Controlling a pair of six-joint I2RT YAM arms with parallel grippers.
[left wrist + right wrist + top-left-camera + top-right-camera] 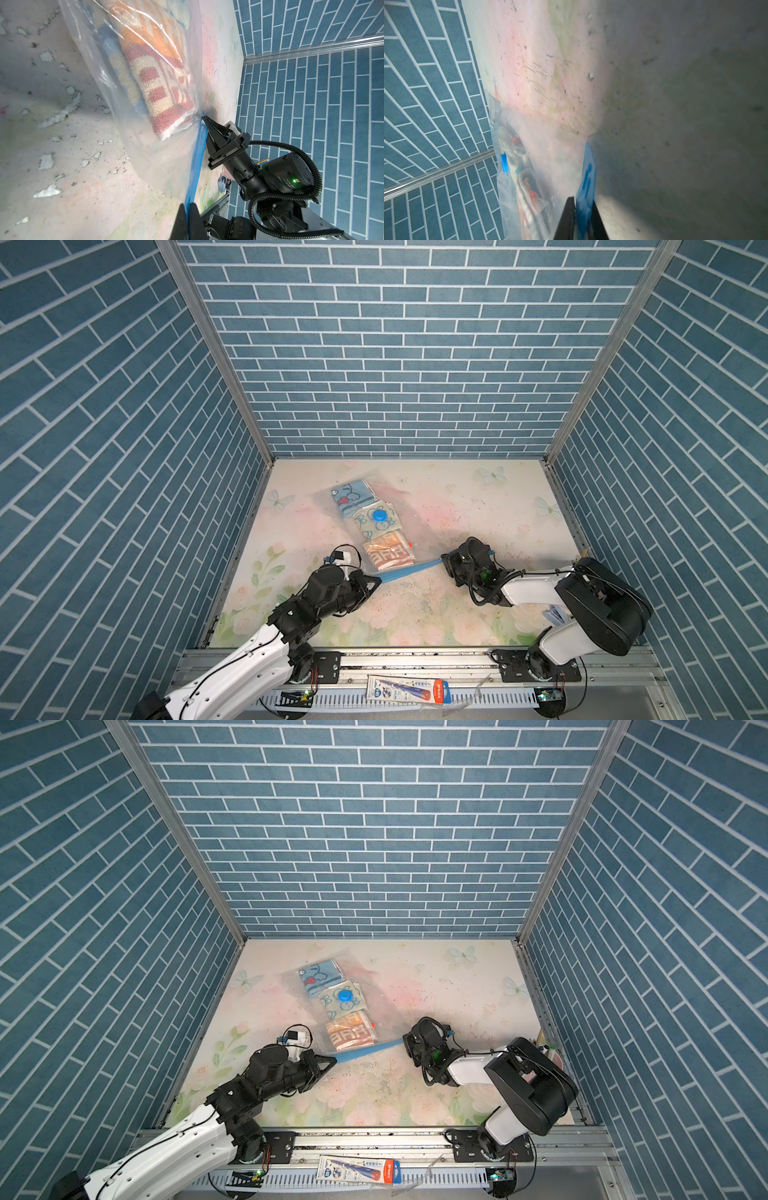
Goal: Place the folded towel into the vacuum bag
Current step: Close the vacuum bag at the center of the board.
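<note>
The clear vacuum bag (pixel 399 506) lies on the floral table, its round blue valve cap (pixel 379 515) facing up. Three folded towels sit inside it: a blue cartoon one (pixel 352 497), a cream one (pixel 370 526) under the cap, and an orange patterned one (pixel 388 553) nearest the blue zip strip (pixel 409 568). The strip is stretched between both grippers. My left gripper (pixel 376 578) is shut on one end of the strip (pixel 197 162). My right gripper (pixel 444 561) is shut on the other end (pixel 588 172). In the left wrist view the orange towel (pixel 158 83) shows through the plastic.
A small white device with cables (pixel 338 556) is mounted on the left arm. A pencil package (pixel 409 691) rests on the front rail. Brick-patterned walls close in the table's left, far and right sides. Bare mat (pixel 490 506) stretches right of the bag.
</note>
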